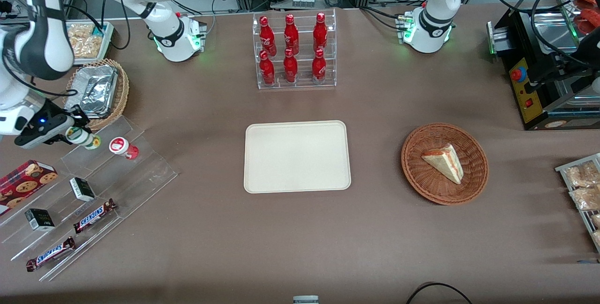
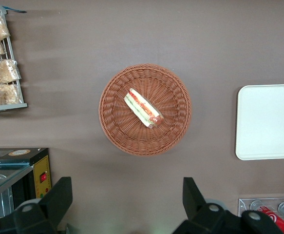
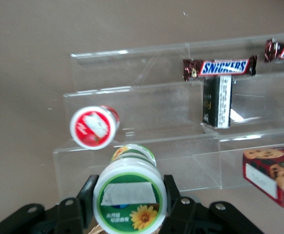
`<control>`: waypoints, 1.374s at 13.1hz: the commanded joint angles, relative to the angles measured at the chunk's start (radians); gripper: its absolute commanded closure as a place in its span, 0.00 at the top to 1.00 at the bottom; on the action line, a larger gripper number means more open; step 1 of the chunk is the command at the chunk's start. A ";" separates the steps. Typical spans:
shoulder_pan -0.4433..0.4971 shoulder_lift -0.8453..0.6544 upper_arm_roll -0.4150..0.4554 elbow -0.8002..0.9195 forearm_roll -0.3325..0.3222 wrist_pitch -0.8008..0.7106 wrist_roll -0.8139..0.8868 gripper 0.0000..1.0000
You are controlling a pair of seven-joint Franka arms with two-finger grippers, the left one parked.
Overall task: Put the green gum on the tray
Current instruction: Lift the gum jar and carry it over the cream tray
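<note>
Green gum [image 3: 130,196] sits between the two black fingers [image 3: 85,194] of the gripper [image 1: 77,134], which is clenched on the bottle's sides; the white lid ringed in green faces the wrist camera. In the front view the green gum [image 1: 84,137] is held tilted over the top step of the clear stepped stand [image 1: 140,168], at the working arm's end of the table, apparently lifted off the step, though contact cannot be judged with certainty. Red gum bottle [image 1: 123,147] stands just beside it on the next step down, apart from it. Lower steps carry two small black boxes [image 1: 82,189] and two Snickers bars [image 1: 94,215], the top step a cookie box [image 1: 26,180]. Tray [image 1: 297,156] lies flat at the table's middle, well apart from the gum, nothing on it. Wicker basket [image 1: 444,163] with a sandwich wedge [image 1: 444,162] sits toward the parked arm's end. Rack of six red cola bottles [image 1: 294,50] stands farther from the front camera than the tray.
</note>
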 commanded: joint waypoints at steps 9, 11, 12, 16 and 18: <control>0.196 0.031 0.186 0.250 0.001 -0.321 0.525 0.00; 0.298 0.063 0.186 0.279 0.001 -0.321 0.674 0.00; 0.344 0.085 0.186 0.301 0.002 -0.321 0.748 0.00; 0.522 0.229 0.186 0.410 0.030 -0.310 1.064 0.00; 0.607 0.320 0.186 0.472 0.030 -0.270 1.219 0.00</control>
